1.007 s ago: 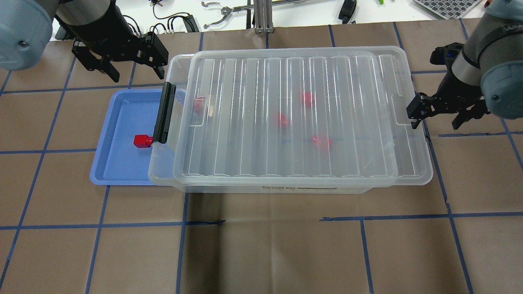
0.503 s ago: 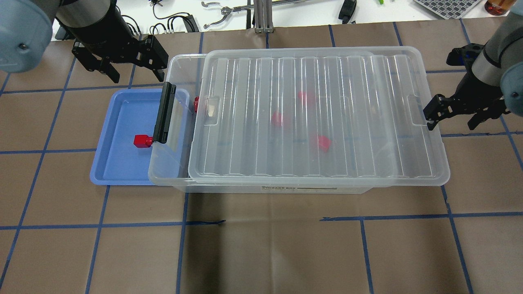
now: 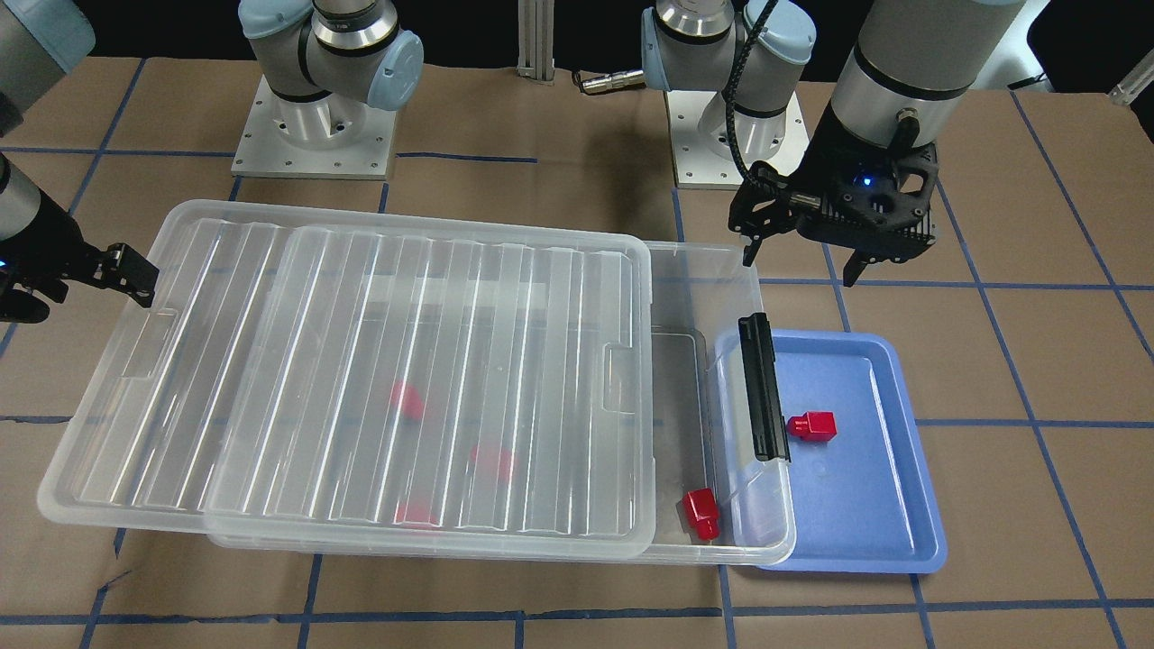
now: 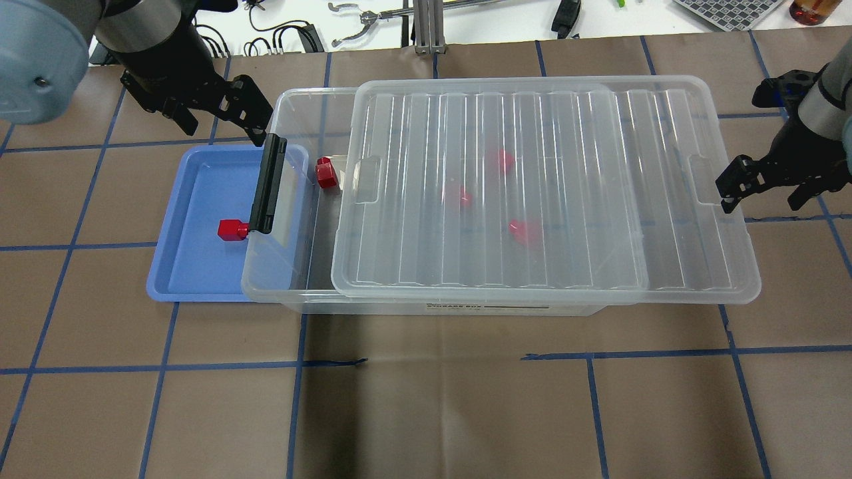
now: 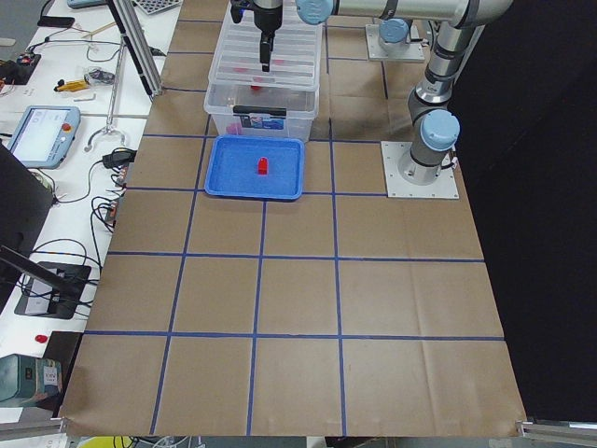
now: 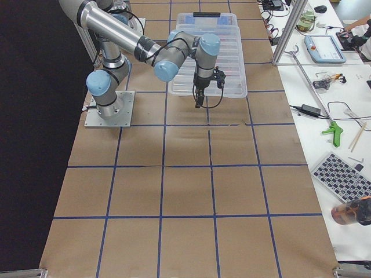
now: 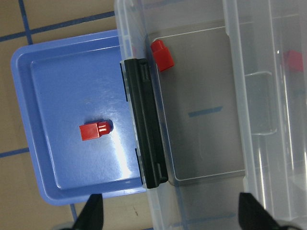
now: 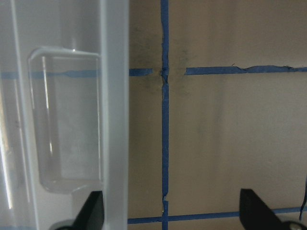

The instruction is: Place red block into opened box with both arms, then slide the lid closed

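One red block (image 4: 231,229) (image 3: 811,425) (image 7: 95,131) lies on the blue tray. Another (image 4: 326,173) (image 3: 700,512) sits inside the clear box (image 4: 266,283) at its uncovered end, and several more show blurred under the lid (image 4: 566,166) (image 3: 361,288). The lid lies shifted toward the robot's right and overhangs that end of the box. My right gripper (image 4: 765,193) (image 8: 172,213) is open at the lid's right end, one finger against the rim beside the tab. My left gripper (image 4: 223,123) (image 3: 801,269) hangs open above the box's far left corner, holding nothing.
The blue tray (image 4: 173,266) lies partly under the box's left end, by the black latch bar (image 4: 268,185). Tools and cables lie on the white bench (image 4: 479,20) beyond the table. Brown paper with blue tape lines covers the table around the box.
The lid has slid toward the robot's right along with my right gripper, uncovering the box's left end and a red block there. My left gripper shifted slightly.
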